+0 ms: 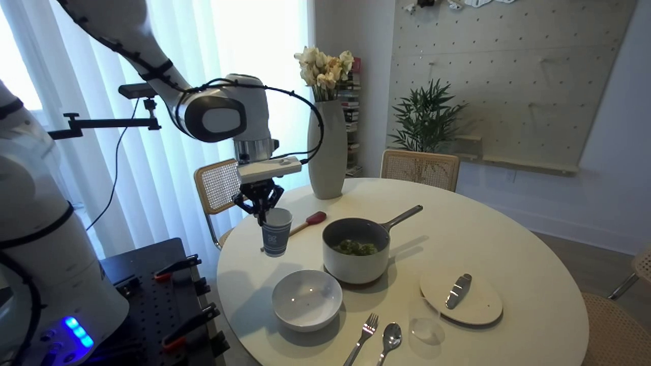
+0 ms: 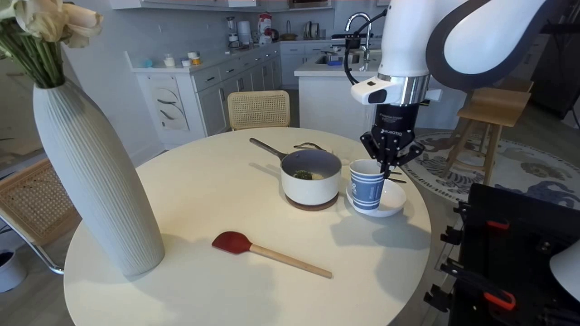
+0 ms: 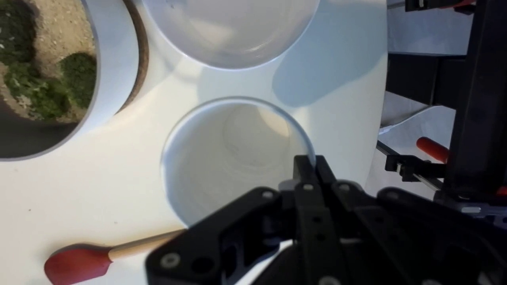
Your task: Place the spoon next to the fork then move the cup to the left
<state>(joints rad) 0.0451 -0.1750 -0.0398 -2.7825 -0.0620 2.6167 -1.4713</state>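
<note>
My gripper point(image 1: 261, 219) is shut on the rim of the cup point(image 1: 276, 238), a paper cup with blue and white bands. The cup hangs upright above the table. It also shows in an exterior view point(image 2: 366, 186), in front of the white bowl. In the wrist view the fingertips point(image 3: 311, 163) pinch the rim of the cup, whose pale inside point(image 3: 233, 150) is empty. The fork point(image 1: 365, 333) and the spoon point(image 1: 391, 338) lie side by side at the table's near edge in an exterior view, the spoon right of the fork. Their lower handles are cut off by the frame.
A white bowl point(image 1: 307, 317) and a pot point(image 1: 356, 262) on a trivet stand near the cup. A red spatula point(image 2: 233, 242) lies behind it. A clear glass point(image 1: 426, 330) and a plate point(image 1: 485, 305) with a knife point(image 1: 459, 291) are right. A tall vase point(image 2: 99, 181) stands at the edge.
</note>
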